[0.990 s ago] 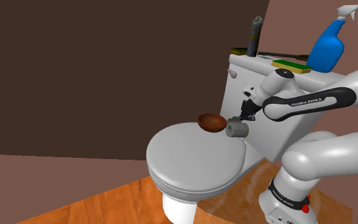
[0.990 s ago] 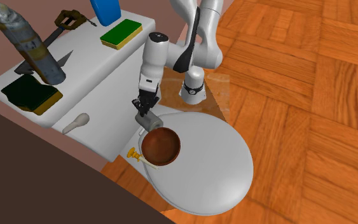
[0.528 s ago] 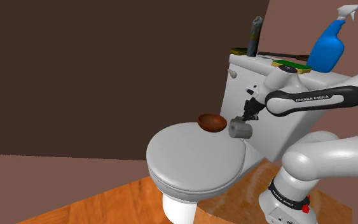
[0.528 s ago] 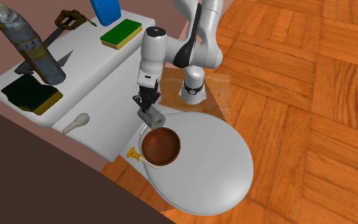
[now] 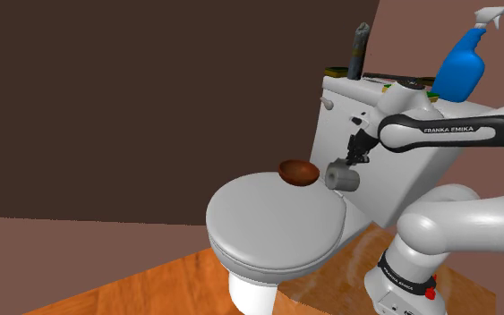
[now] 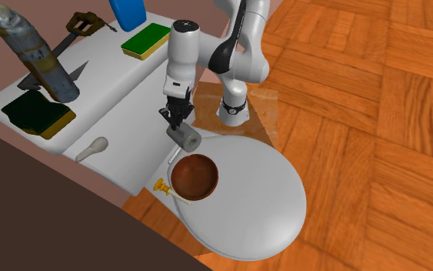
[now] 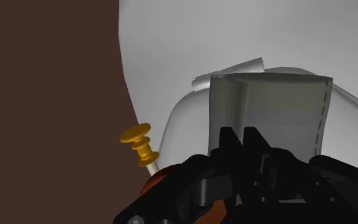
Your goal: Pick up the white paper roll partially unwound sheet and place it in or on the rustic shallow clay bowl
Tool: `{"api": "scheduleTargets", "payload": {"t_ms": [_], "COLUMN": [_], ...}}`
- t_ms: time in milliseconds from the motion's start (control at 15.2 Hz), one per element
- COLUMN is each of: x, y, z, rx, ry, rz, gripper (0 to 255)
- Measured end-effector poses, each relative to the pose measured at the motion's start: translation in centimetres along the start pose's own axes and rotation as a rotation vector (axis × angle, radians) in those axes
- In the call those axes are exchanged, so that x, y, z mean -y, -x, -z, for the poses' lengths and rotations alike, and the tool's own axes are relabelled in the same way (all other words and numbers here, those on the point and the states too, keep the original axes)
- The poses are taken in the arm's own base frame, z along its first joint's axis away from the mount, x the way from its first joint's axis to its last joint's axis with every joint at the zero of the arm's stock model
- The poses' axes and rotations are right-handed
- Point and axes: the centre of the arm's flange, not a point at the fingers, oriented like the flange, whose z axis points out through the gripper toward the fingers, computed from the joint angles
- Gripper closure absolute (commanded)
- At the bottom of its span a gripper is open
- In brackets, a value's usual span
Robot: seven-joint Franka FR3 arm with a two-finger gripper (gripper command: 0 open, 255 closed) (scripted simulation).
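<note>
A grey-white paper roll [image 5: 341, 176] hangs in the air just above the back edge of the toilet lid [image 5: 268, 224], clasped by my black gripper [image 5: 355, 154]. The brown clay bowl [image 5: 298, 172] rests on the lid, just to the shoulder view's left of the roll. In the second exterior view the roll [image 6: 184, 137] sits under the gripper [image 6: 178, 117], a short way above and behind the bowl [image 6: 194, 176]. In the wrist view the gripper [image 7: 240, 137] is shut on the roll [image 7: 266, 108], with a sliver of the bowl [image 7: 152, 184] beside the fingers.
The cistern top [image 6: 107, 69] carries a blue spray bottle [image 5: 463, 64], a green sponge [image 6: 147, 39], a dark sponge [image 6: 38, 114] and a grey bottle [image 6: 34, 50]. A flush handle [image 6: 91, 148] sticks out of the cistern. A gold pin [image 6: 161, 185] stands by the bowl.
The gripper has lifted the roll a little and drawn it back toward the cistern, to the shoulder view's right. The bowl has not moved.
</note>
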Motion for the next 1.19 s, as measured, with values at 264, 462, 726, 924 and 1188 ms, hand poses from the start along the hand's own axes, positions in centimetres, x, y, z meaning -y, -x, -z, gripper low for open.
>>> {"api": "scheduleTargets", "payload": {"t_ms": [264, 462, 726, 924, 1188], "x": [-1.4, -1.9, -3.5, -4.1, -5.7], "y": [-0.3, -0.1, 0.2, 0.0, -1.4], "z": [2.4, 3.8, 7.0, 8.1, 10.7], "rx": [0.002, -0.006, -0.004, 0.006, -0.005], "ry": [0.022, 0.022, 0.051, 0.028, 0.068], "rz": [0.001, -0.01, -0.024, -0.019, -0.031], "gripper": [255, 255, 255, 255, 255]}}
